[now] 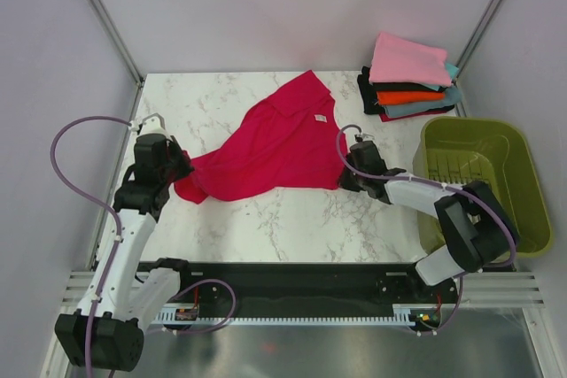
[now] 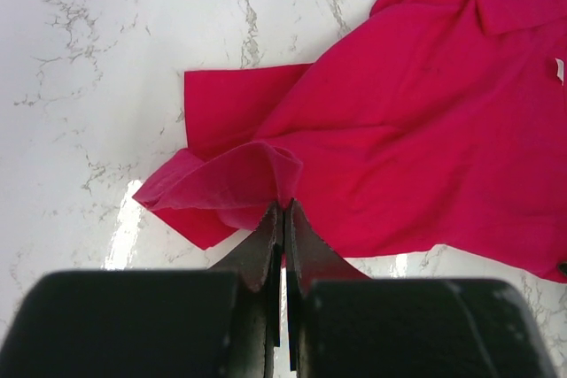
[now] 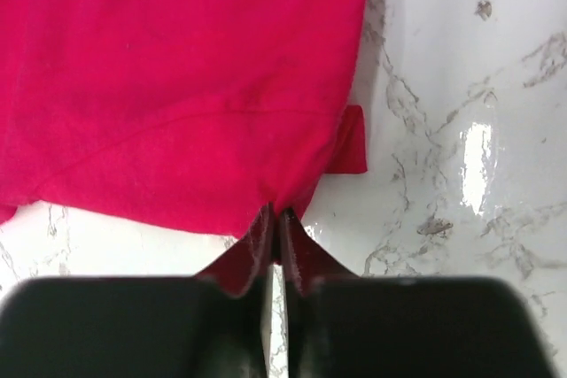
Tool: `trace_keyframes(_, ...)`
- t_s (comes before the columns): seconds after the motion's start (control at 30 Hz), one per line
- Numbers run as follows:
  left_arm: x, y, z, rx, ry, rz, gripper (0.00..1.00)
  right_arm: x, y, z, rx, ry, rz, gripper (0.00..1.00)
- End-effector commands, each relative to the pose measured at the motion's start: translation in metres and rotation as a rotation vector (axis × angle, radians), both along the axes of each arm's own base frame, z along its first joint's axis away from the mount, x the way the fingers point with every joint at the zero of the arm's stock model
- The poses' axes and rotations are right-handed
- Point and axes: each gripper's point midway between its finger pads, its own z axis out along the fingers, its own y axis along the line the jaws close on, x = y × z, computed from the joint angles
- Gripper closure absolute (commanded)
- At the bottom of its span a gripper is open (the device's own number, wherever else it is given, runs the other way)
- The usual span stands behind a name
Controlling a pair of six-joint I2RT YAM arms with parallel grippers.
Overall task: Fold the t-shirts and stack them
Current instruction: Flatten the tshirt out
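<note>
Top external view: the crimson t-shirt (image 1: 275, 143) sprawls mid-frame on the counter (image 1: 266, 227), with the left claw (image 1: 181, 171) clamped on its lower-left edge and the right claw (image 1: 342, 180) on its right hem. Light, limp cloth will likely sag between grips; hems and corners hold best.

The unfolded t-shirt (image 1: 283, 143) lies across the middle of the surface (image 1: 266, 236), running from near left to far centre. The left claw (image 1: 182, 168) pinches its near-left end. The right claw (image 1: 344, 176) pinches its near-right edge. The stack of folded t-shirts (image 1: 409, 86) sits in the far right corner of the surface. The basket (image 1: 532, 192) stands in front of that stack, at the right edge, just right of the right claw's arm.
</note>
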Motion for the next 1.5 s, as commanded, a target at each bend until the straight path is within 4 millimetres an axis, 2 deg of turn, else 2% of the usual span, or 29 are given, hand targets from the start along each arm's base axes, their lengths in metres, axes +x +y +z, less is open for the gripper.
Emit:
trace_keyframes(0.0,0.014,-0.005,0.029,-0.025,-0.085,-0.018,0.98,0.011,0.015,0.042,0.081,-0.091,0.029,1.0)
trace_keyframes(0.03,0.013,-0.007,0.036,-0.023,-0.096,-0.035,0.98,0.01,0.014,0.054,0.076,-0.093,0.035,1.0)
trace_keyframes(0.07,0.012,-0.007,0.049,-0.006,-0.13,-0.051,0.98,0.01,0.013,0.081,0.096,-0.143,0.037,1.0)
trace_keyframes(0.1,0.012,-0.006,0.072,0.003,-0.184,-0.055,0.98,0.017,0.014,0.112,0.107,-0.199,0.032,1.0)
trace_keyframes(0.17,0.007,-0.004,0.106,0.026,-0.266,-0.061,0.98,0.008,0.004,0.165,0.113,-0.273,0.016,1.0)
trace_keyframes(0.2,0.005,-0.003,0.137,0.029,-0.337,-0.062,0.98,0.011,0.005,0.209,0.148,-0.351,0.016,1.0)
trace_keyframes(0.27,0.0,-0.005,0.169,0.04,-0.409,-0.085,0.98,-0.003,-0.006,0.262,0.168,-0.434,0.013,1.0)
trace_keyframes(0.3,-0.006,-0.006,0.2,0.045,-0.478,-0.091,0.98,-0.007,-0.009,0.285,0.178,-0.474,0.012,1.0)
trace_keyframes(0.37,-0.015,-0.006,0.229,0.066,-0.55,-0.106,0.98,-0.025,-0.021,0.349,0.205,-0.581,0.011,1.0)
trace_keyframes(0.43,-0.033,-0.003,0.269,0.089,-0.651,-0.107,0.98,-0.044,-0.035,0.4,0.229,-0.669,-0.004,1.0)
trace_keyframes(0.57,-0.075,0.005,0.326,0.166,-0.837,-0.091,0.98,-0.096,-0.072,0.476,0.279,-0.855,-0.056,1.0)
trace_keyframes(0.73,-0.119,0.009,0.373,0.222,-1.002,-0.087,0.98,-0.146,-0.111,0.535,0.316,-1.006,-0.12,1.0)
trace_keyframes(0.83,-0.123,0.009,0.386,0.256,-1.026,-0.094,0.98,-0.152,-0.116,0.554,0.309,-1.044,-0.127,1.0)
trace_keyframes(0.9,-0.115,0.009,0.389,0.27,-1.015,-0.096,0.98,-0.137,-0.11,0.557,0.285,-1.032,-0.125,1.0)
trace_keyframes(1.0,-0.071,0.01,0.38,0.292,-0.902,-0.092,0.98,-0.095,-0.095,0.562,0.22,-1.003,-0.136,1.0)
trace_keyframes(1.03,-0.053,0.014,0.371,0.297,-0.84,-0.072,0.98,-0.053,-0.076,0.545,0.16,-0.936,-0.122,1.0)
trace_keyframes(1.07,-0.034,0.015,0.352,0.303,-0.741,-0.08,0.98,-0.034,-0.067,0.539,0.13,-0.911,-0.118,1.0)
trace_keyframes(1.1,0.009,0.015,0.332,0.313,-0.621,-0.088,0.98,-0.017,-0.062,0.544,0.12,-0.911,-0.13,1.0)
trace_keyframes(1.13,0.03,0.015,0.315,0.329,-0.549,-0.096,0.98,0.043,-0.05,0.504,0.04,-0.798,-0.146,1.0)
trace_keyframes(1.17,0.054,0.015,0.285,0.334,-0.432,-0.119,0.98,0.071,-0.041,0.486,0.058,-0.736,-0.127,1.0)
trace_keyframes(1.2,0.096,0.022,0.245,0.326,-0.299,-0.134,0.98,0.102,-0.058,0.473,0.055,-0.688,-0.169,0.98)
trace_keyframes(1.23,0.118,0.028,0.217,0.307,-0.203,-0.127,0.98,0.161,-0.044,0.403,0.047,-0.516,-0.141,0.77)
trace_keyframes(1.27,0.132,0.027,0.191,0.292,-0.114,-0.14,0.9,0.178,-0.038,0.376,0.071,-0.433,-0.12,0.19)
trace_keyframes(1.3,0.152,0.047,0.145,0.264,0.04,-0.118,0.46,0.188,-0.039,0.383,0.072,-0.445,-0.125,0.03)
trace_keyframes(1.33,0.154,0.048,0.133,0.222,0.078,-0.106,0.35,0.198,-0.034,0.34,0.031,-0.336,-0.108,0.02)
trace_keyframes(1.37,0.157,0.048,0.125,0.198,0.094,-0.112,0.29,0.199,-0.031,0.337,0.018,-0.335,-0.1,0.02)
trace_keyframes(1.4,0.157,0.05,0.109,0.191,0.122,-0.111,0.22,0.207,-0.028,0.314,-0.014,-0.324,-0.101,0.02)
trace_keyframes(1.43,0.154,0.052,0.108,0.196,0.119,-0.093,0.19,0.196,-0.032,0.338,0.008,-0.389,-0.103,0.02)
trace_keyframes(1.47,0.149,0.056,0.092,0.204,0.149,-0.076,0.17,0.192,-0.033,0.337,0.016,-0.406,-0.108,0.02)
